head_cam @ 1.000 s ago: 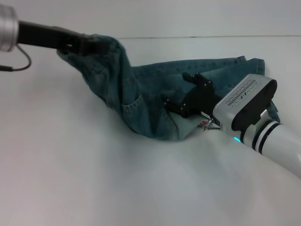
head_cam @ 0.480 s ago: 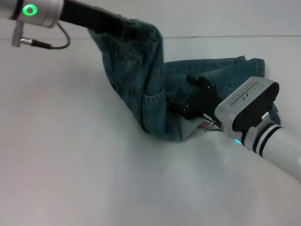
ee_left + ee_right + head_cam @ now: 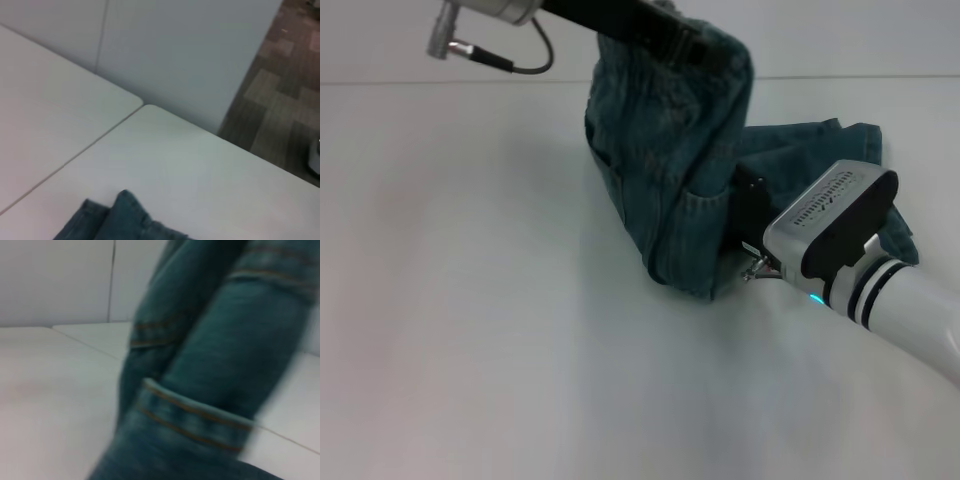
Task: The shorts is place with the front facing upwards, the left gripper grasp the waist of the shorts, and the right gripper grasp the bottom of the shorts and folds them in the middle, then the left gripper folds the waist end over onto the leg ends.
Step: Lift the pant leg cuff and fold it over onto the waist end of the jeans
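**A:** White tabletop (image 3: 470, 330) all round, with a seam running along its far edge in the head view. What sits on it?

**B:** Only the shorts (image 3: 670, 190), blue-green denim, half lifted. The left gripper (image 3: 675, 42) is pinching the waist of the shorts (image 3: 720, 55) high over the far edge of the table, so the cloth hangs from it in a steep drape, a back pocket showing on the hanging face.

**A:** And a second ago?

**B:** Then the waist was held lower and off toward the far left corner. It has since travelled up and across toward the leg ends (image 3: 850, 135), and the drape now stands almost over the rest of the garment (the fold line on the table has shifted to the right with it).

**A:** The other arm?

**B:** The right gripper (image 3: 748, 205) is low on the table just right of the middle, pressed in against the lying denim. A second ago its black fingers showed plainly; now the hanging cloth covers most of them, but they are still spread.

**A:** The wrist cameras?

**B:** The left wrist view shows a table corner, grey floor beyond it, and two denim points at the frame's edge. The right wrist view is filled with blurred denim and a stitched hem close up.

**A:** Where do the legs lie?

**B:** Flat on the table, toward the far right corner.
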Available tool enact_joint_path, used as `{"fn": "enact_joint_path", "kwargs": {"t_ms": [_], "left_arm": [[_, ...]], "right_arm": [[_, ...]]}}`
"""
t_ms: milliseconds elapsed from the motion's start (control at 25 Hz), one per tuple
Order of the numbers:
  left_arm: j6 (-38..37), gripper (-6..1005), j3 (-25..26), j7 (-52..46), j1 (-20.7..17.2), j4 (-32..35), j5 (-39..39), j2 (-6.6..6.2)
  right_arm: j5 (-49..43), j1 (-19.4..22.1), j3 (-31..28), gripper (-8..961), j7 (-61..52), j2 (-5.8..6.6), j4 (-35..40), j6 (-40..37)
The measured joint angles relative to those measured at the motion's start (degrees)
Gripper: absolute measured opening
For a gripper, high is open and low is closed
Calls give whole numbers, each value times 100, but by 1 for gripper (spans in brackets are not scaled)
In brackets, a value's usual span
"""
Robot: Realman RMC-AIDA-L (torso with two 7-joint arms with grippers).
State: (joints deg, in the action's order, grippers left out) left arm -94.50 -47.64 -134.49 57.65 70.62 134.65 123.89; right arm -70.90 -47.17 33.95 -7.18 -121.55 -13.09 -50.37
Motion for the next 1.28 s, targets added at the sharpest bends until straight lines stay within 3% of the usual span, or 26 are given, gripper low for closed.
{"fn": "enact_joint_path", "kwargs": {"t_ms": [600,960,1280], "left_arm": [[218,47,-814,-330,343,-74,-246,2],[439,48,-942,-341,341,-218,-222,11],[739,49,-1094,-341,255,-329,-110,-6]], "right_arm": [[-1546,-138,-1321,882,-3,0,-205,167],[-2183,-159,-1837,882,27,1,-420,280],[-2210,71,-1888,882,37,72,-380,257]]}}
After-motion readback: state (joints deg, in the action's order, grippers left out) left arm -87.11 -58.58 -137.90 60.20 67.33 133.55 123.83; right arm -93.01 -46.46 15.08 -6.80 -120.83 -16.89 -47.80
